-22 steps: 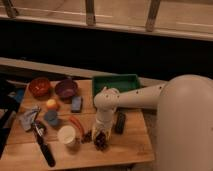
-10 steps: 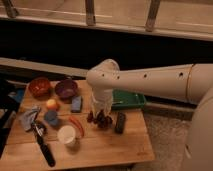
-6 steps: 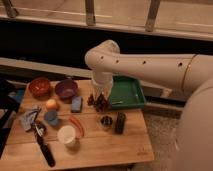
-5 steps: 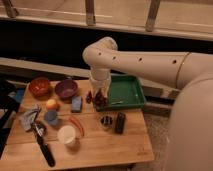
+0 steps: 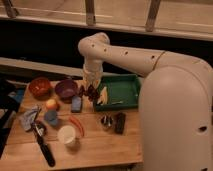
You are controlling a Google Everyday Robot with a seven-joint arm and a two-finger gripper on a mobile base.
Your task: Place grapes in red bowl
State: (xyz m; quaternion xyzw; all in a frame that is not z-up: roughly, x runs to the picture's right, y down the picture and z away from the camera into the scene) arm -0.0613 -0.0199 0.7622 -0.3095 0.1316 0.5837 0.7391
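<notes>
The grapes (image 5: 88,92) hang as a dark, lumpy bunch directly under the gripper (image 5: 92,86), which is shut tight on the top of the bunch. They appear to be lifted clear of the table (image 5: 100,150). The bunch is probably light, but soft and loosely joined, so a hard pinch could bruise berries or knock some off. The best hold is high, at the stem or upper cluster, and the bunch may swing in transit. Just beside the gripper, toward the picture's left, sits the purple bowl (image 5: 66,89). The red bowl (image 5: 40,86) lies beyond that, farther from the gripper and apparently empty. On the gripper's other side the tray (image 5: 125,82) is close. Nearer the camera than the gripper are the fruit (image 5: 51,104) and the cup (image 5: 66,135)
</notes>
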